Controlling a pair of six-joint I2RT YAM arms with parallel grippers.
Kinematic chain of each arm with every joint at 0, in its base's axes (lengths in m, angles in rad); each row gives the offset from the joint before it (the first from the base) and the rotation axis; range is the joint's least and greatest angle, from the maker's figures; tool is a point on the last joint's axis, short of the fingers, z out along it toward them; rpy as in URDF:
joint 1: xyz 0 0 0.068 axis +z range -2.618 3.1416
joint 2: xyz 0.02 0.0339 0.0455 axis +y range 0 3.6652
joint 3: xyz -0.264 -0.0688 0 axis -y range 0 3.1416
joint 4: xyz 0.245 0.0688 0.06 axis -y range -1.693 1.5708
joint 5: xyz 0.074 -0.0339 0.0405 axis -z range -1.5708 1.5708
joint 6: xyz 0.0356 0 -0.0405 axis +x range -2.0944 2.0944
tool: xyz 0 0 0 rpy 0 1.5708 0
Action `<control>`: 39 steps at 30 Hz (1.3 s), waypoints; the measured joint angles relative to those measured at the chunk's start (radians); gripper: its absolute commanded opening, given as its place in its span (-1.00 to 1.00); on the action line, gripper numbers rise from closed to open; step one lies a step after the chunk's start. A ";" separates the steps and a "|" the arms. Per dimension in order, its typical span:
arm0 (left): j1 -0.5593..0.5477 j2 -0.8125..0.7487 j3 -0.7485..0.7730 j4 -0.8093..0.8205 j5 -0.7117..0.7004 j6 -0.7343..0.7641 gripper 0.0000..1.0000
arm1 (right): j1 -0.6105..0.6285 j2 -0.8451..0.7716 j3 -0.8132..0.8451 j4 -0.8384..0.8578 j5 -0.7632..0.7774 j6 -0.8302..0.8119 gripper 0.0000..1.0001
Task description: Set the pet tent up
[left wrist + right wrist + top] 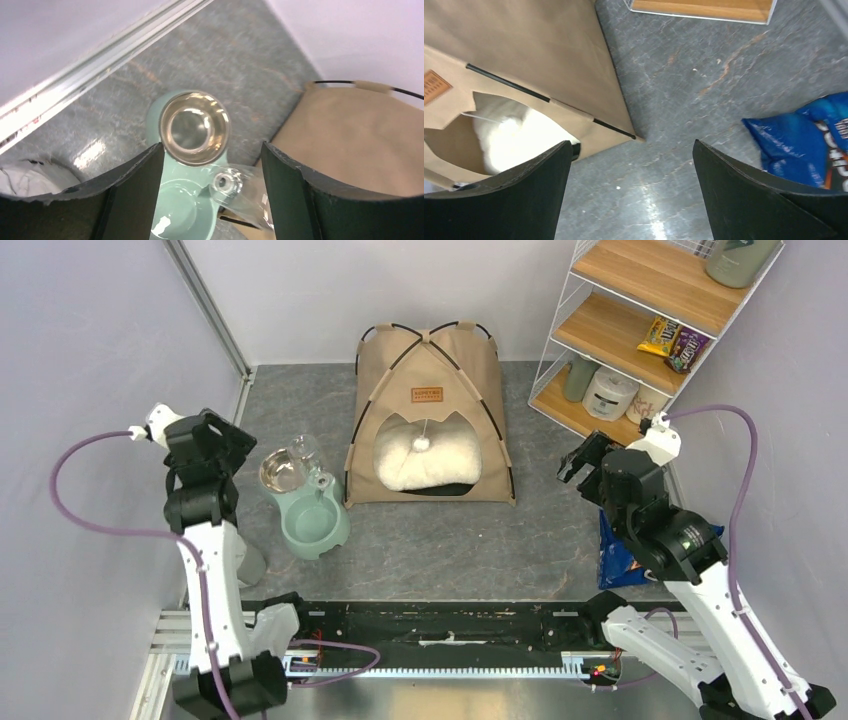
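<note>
**Pitched and untouched**

Standing at the counter's back middle: tent (pixel 430 410), black poles crossed over its top, white pillow (pixel 415 458) inside the doorway. Spread wide, holding nothing: left end effector (pixel 212 195) near the left edge above a green water bowl (pixel 310 520); right end effector (pixel 631 195) near the right edge, close to a blue bag (pixel 796 142).

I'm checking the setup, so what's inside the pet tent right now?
A fluffy white pillow lies inside the pet tent, with a small white ball hanging over it. The fabric walls hide the rest of the inside.
</note>
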 measured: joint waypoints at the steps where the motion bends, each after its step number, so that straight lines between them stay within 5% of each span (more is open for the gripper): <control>1: 0.000 -0.042 0.027 -0.019 0.029 0.033 0.54 | 0.000 0.008 0.011 -0.012 -0.001 -0.024 0.94; 8: -0.005 -0.179 0.116 -0.169 0.330 0.231 0.49 | 0.000 0.061 0.163 -0.102 0.006 -0.165 0.94; 16: -0.022 -0.335 0.125 -0.342 0.564 0.285 0.47 | 0.000 0.012 0.266 -0.199 0.020 -0.236 0.94; 25: -0.056 -0.430 0.336 -0.443 0.616 0.291 0.47 | 0.000 -0.131 0.384 -0.301 0.048 -0.237 0.94; 39: -0.061 -0.428 0.334 -0.498 0.617 0.291 0.47 | 0.000 -0.257 0.414 -0.335 0.043 -0.235 0.94</control>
